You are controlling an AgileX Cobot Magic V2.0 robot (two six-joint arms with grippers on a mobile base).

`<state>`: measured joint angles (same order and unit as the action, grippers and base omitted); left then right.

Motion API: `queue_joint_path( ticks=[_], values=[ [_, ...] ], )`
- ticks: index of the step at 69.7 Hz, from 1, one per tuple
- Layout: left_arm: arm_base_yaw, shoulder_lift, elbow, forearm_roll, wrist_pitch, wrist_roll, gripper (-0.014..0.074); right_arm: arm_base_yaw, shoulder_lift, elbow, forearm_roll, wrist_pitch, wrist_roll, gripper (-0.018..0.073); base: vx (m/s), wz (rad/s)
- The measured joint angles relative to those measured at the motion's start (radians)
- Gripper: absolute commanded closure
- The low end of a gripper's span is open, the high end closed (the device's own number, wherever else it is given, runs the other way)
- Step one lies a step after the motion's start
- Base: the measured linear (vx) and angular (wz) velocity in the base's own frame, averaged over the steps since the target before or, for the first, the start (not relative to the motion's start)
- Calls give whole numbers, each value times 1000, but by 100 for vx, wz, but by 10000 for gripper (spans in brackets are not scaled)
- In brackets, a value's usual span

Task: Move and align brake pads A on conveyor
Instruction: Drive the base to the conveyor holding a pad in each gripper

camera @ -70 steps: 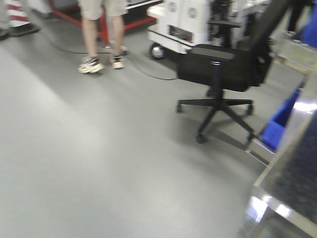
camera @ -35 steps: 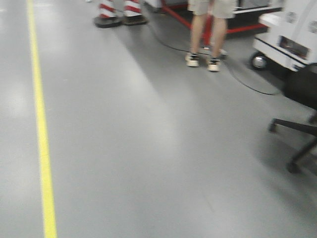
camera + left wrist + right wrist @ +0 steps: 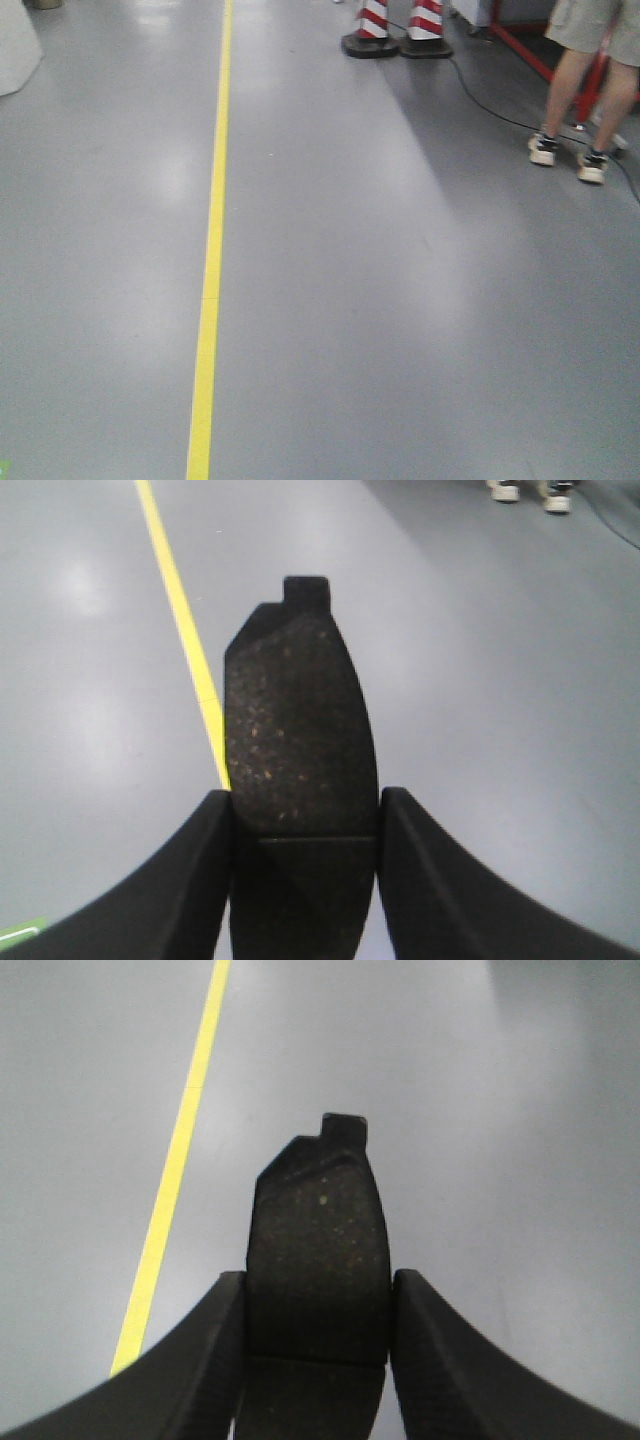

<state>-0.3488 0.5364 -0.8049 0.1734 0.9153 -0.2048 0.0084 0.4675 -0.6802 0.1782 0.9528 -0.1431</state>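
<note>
In the left wrist view a dark speckled brake pad (image 3: 298,720) with a cross groove and a small tab at its far end sticks out forward, clamped between the black fingers of my left gripper (image 3: 305,815), high above the grey floor. In the right wrist view my right gripper (image 3: 318,1295) is shut the same way on a second brake pad (image 3: 320,1230). Neither gripper nor either pad shows in the front view. The conveyor is out of view.
The front view shows grey floor with a yellow line (image 3: 210,290) running away from me. Two red-and-white striped cones (image 3: 398,25) stand at the far centre. A person's legs (image 3: 580,100) and a black cable (image 3: 490,105) are at the upper right.
The front view has swung left: the office chair, white cart and steel table edge have left the frame, the person has shifted to the right edge, and the yellow line has come toward the centre.
</note>
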Motion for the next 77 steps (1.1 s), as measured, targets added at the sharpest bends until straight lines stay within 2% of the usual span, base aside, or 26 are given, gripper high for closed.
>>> queue_joint_path(
  ticks=[33, 77],
  values=[
    [0, -1, 0, 0, 6, 0, 603, 0, 0, 0, 1, 3, 0, 563, 42, 24],
    [0, -1, 0, 0, 6, 0, 603, 0, 0, 0, 1, 4, 0, 563, 62, 8]
  ],
)
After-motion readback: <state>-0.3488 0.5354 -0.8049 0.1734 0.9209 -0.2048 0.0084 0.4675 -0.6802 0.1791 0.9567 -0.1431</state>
